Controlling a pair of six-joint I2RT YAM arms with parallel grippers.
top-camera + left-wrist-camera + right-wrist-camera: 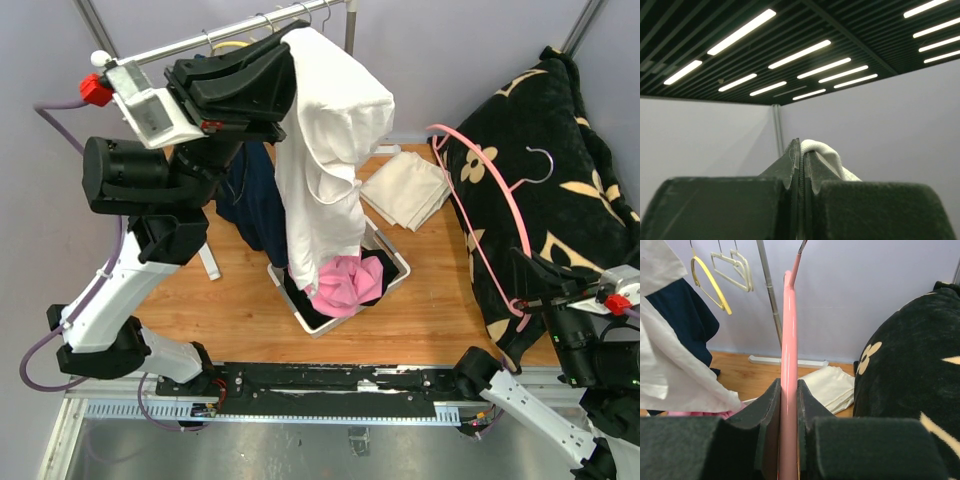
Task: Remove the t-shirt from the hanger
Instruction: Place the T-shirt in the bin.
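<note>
The white t-shirt hangs free of the hanger, draped down from my left gripper high beside the rack bar. Its lower end reaches into the bin. In the left wrist view a ribbed white edge of the t-shirt is pinched between the jaws of the left gripper, which is shut on it. The pink hanger stands bare at the right, in front of the black floral bag. My right gripper is shut on one of its shoulders. In the right wrist view the pink hanger runs straight up between the right gripper's pads.
A white bin with a pink cloth sits mid-table under the shirt. Folded cream cloth lies behind it. A navy garment hangs from the rack bar. The black floral bag fills the right side. Spare hangers hang on the rack.
</note>
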